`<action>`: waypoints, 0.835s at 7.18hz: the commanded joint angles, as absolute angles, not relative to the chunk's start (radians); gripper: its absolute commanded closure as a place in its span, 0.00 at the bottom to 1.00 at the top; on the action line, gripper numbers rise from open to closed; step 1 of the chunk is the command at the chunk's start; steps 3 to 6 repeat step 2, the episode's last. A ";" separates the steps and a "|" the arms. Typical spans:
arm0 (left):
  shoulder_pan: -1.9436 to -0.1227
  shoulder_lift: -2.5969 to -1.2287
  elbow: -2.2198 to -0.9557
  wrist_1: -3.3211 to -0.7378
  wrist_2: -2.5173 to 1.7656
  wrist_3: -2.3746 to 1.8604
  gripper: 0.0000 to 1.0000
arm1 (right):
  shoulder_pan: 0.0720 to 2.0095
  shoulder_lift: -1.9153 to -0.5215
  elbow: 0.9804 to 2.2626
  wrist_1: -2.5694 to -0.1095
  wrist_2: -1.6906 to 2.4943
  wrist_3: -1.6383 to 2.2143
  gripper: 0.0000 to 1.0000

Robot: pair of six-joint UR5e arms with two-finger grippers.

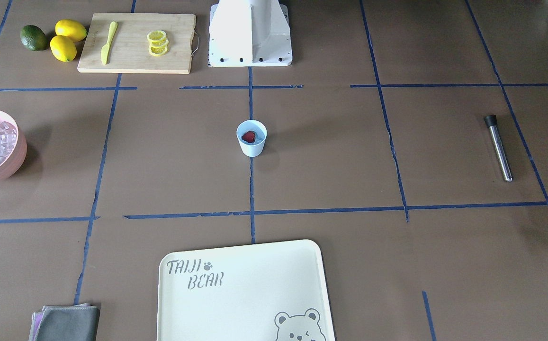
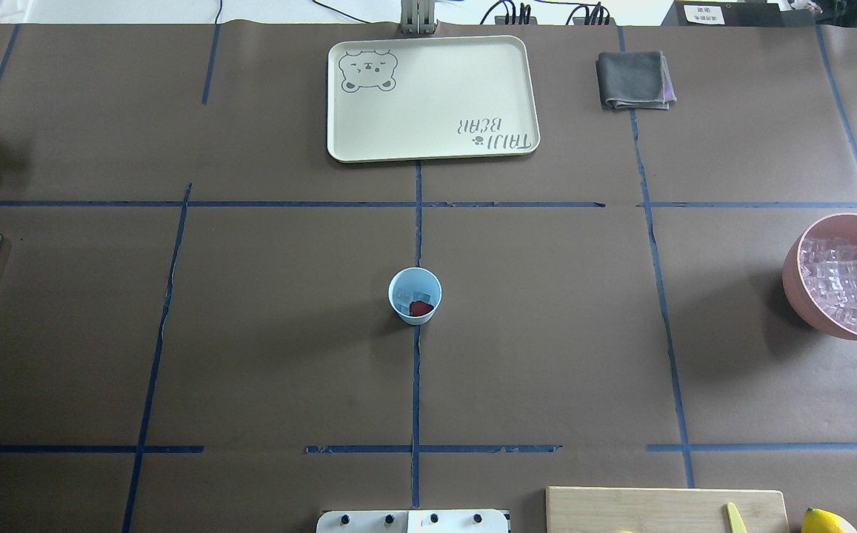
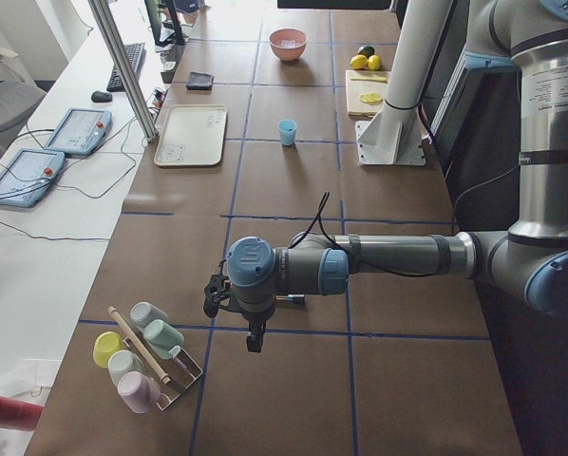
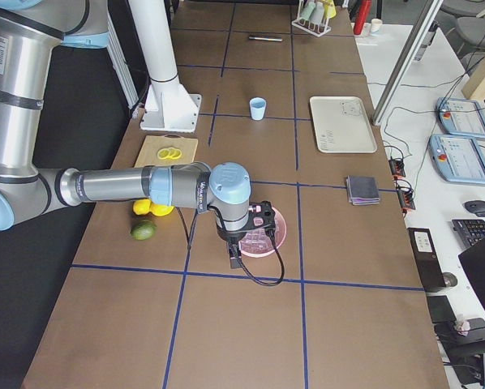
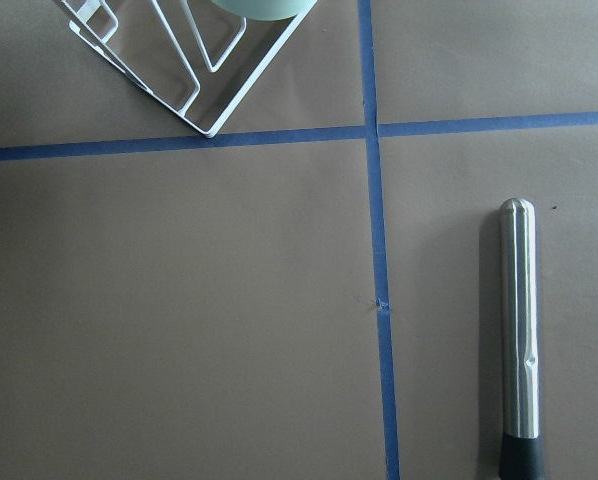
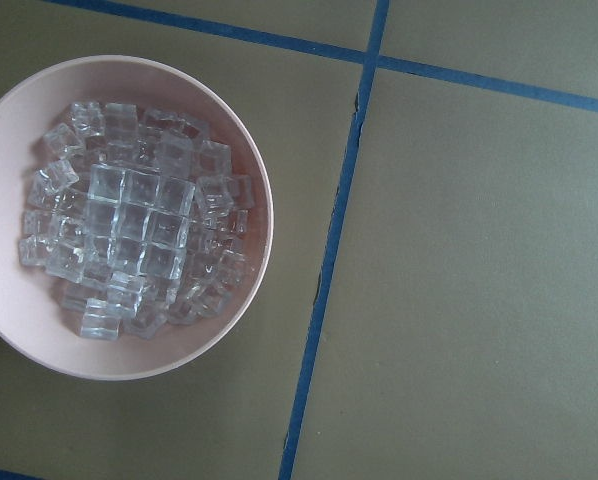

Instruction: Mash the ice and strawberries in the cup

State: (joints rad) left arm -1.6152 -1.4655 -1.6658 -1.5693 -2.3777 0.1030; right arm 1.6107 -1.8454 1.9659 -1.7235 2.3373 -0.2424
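The light-blue cup [image 1: 252, 148] stands upright at the table's middle, also in the overhead view [image 2: 429, 282]. Inside lie a red strawberry [image 1: 249, 137] [image 2: 421, 308] and a few clear ice cubes [image 2: 403, 296]. More ice [image 6: 129, 235] fills the pink bowl [image 6: 249, 300]. My left gripper [image 3: 253, 332] hangs over the table's left end, near a steel muddler [image 5: 519, 330]; I cannot tell whether it is open or shut. My right gripper [image 4: 234, 258] hangs over the pink bowl [image 4: 276, 231]; I cannot tell its state either. Neither wrist view shows fingers.
A cream tray [image 2: 517, 89] and a grey cloth [image 2: 632, 78] lie at the far side. A cutting board [image 1: 131, 59] with a yellow knife [image 1: 109, 42] and lemon slices [image 1: 157, 43], lemons [image 1: 63, 47] and a lime [image 1: 33, 38] sit near the base. A wire cup rack [image 3: 165, 370] stands at the left end.
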 commanded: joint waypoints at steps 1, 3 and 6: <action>-1.615 -1.465 -1.664 -1.569 -2.378 0.103 0.00 | 1.611 -1.845 1.967 -1.724 2.338 -0.242 0.01; -1.615 -1.465 -1.664 -1.569 -2.376 0.103 0.00 | 1.611 -1.845 1.967 -1.724 2.339 -0.241 0.01; -1.615 -1.465 -1.664 -1.569 -2.376 0.103 0.00 | 1.611 -1.845 1.967 -1.724 2.339 -0.241 0.01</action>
